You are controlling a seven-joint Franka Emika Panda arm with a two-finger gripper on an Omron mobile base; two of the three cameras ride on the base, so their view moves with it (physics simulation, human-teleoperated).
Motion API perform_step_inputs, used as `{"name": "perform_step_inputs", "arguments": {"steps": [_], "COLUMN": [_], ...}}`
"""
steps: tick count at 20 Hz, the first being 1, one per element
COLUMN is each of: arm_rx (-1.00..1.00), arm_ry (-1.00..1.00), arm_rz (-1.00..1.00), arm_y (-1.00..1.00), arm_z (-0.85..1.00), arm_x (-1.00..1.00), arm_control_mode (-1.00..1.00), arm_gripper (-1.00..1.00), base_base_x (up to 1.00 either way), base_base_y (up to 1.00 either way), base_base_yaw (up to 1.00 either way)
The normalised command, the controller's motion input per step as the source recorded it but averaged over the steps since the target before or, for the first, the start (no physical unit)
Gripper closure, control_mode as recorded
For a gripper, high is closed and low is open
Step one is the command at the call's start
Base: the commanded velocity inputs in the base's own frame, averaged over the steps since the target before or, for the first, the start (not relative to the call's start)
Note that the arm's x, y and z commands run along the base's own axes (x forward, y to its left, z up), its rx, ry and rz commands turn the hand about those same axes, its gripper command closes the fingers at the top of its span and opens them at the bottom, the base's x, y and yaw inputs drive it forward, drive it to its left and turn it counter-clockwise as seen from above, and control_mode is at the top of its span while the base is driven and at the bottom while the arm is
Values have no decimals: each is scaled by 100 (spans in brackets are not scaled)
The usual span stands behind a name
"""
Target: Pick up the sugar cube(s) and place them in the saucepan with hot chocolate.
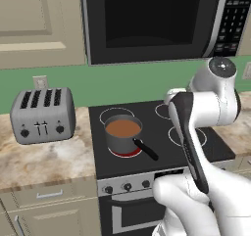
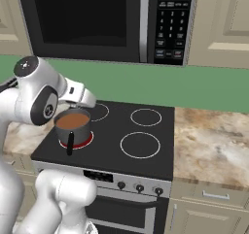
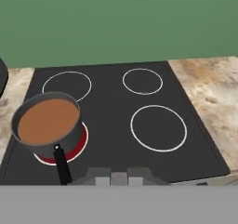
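The saucepan (image 1: pixel 122 138) (image 2: pixel 73 128) (image 3: pixel 46 141) is a small grey pot standing on the front left burner, which glows red under it. Hot chocolate (image 1: pixel 122 128) (image 2: pixel 73 120) (image 3: pixel 48 121) fills it with a smooth brown surface. Its black handle (image 1: pixel 145 149) (image 3: pixel 62 165) points toward the stove's front. My gripper (image 3: pixel 118 177) hovers above the front edge of the cooktop, just right of the handle, with its fingertips shut together. I cannot tell whether anything is pinched between them. The sugar cubes are out of view.
The black cooktop (image 1: pixel 162 132) (image 2: pixel 146 126) (image 3: pixel 111 116) has three unlit ring burners. A silver toaster (image 1: pixel 42 115) stands on the stone counter to the left. A microwave (image 1: pixel 152 19) (image 2: pixel 107 19) hangs above. More counter (image 2: pixel 214 141) lies to the right.
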Motion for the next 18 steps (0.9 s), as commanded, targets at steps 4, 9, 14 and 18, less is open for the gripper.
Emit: {"name": "perform_step_inputs", "arguments": {"steps": [4,9,14,18], "arm_rx": [0,-1,-1,3], "arm_ry": [14,33,31,4], "arm_rz": [12,11,7,1], "arm_y": [50,63,52,9], "arm_z": [0,0,-19,-55], "arm_x": [0,2,11,5], "arm_control_mode": [-100,-100,-100,-100], "arm_gripper": [100,100,100,100], "base_base_x": [0,0,0,0], "base_base_y": [0,0,0,0], "base_base_yaw": [0,0,0,0]}}
